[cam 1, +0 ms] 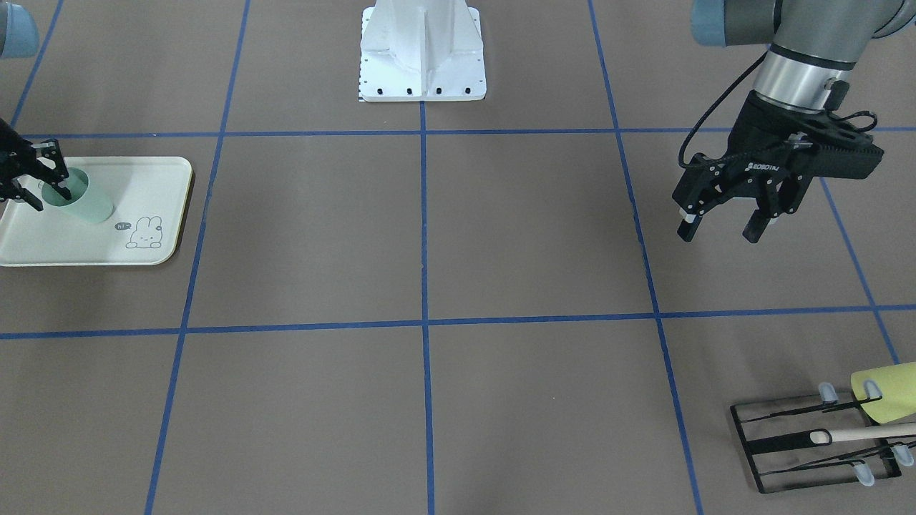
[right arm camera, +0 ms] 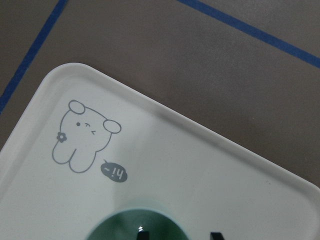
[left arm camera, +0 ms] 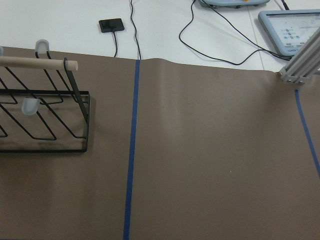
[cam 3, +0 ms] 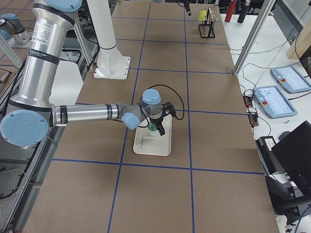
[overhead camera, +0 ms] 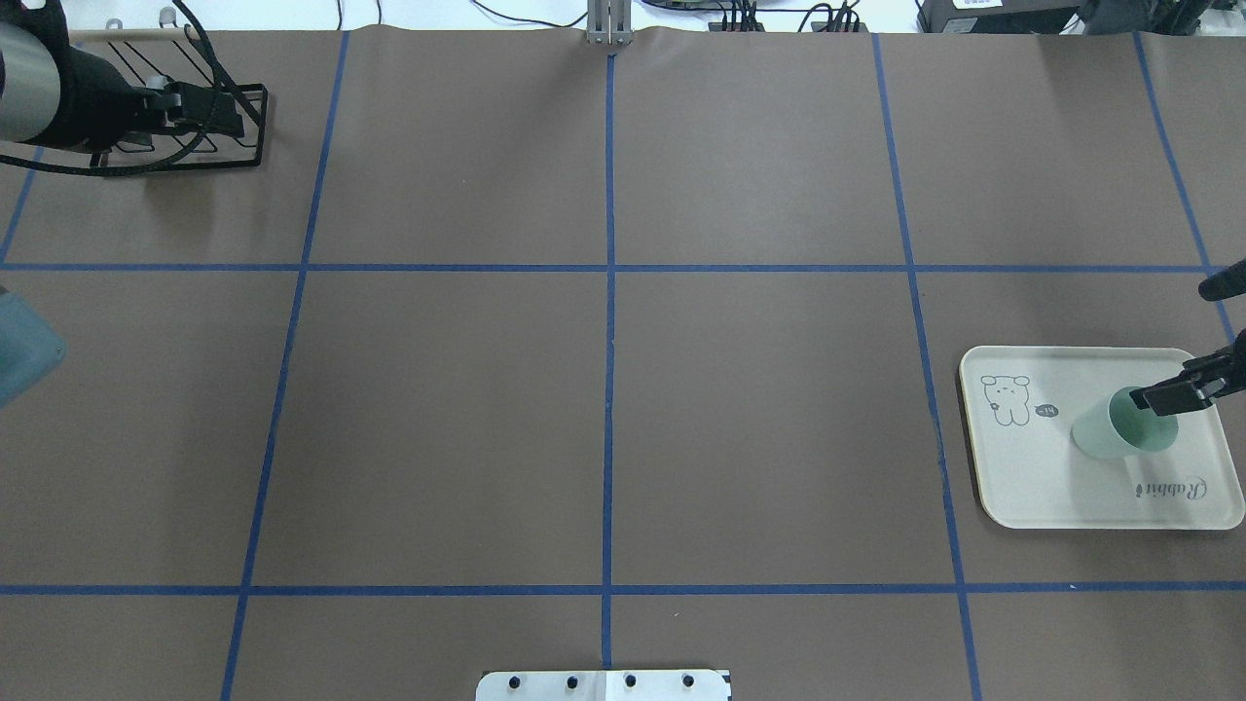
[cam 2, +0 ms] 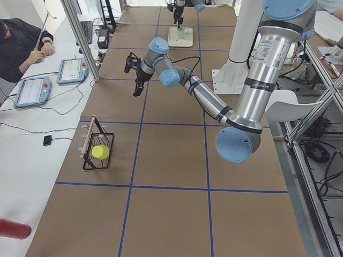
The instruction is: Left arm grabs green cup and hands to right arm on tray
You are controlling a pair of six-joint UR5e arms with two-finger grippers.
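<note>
The right gripper (cam 1: pixel 49 187) releases the green cup's (cam 1: pixel 82 200) rim (one finger inside) on the tray (cam 1: pixel 154 182).

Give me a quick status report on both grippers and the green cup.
Left gripper open, empty, up over bare table. Right gripper at the green cup, one finger inside the rim; grip unclear. Cup upright on the tray. Nothing in the way.

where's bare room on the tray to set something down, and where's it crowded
Free: the tray strip along the "Rabbit" script and the patch around the bunny drawing. Crowded: the middle, where the green cup stands with the right gripper at its rim, one finger inside.
</note>
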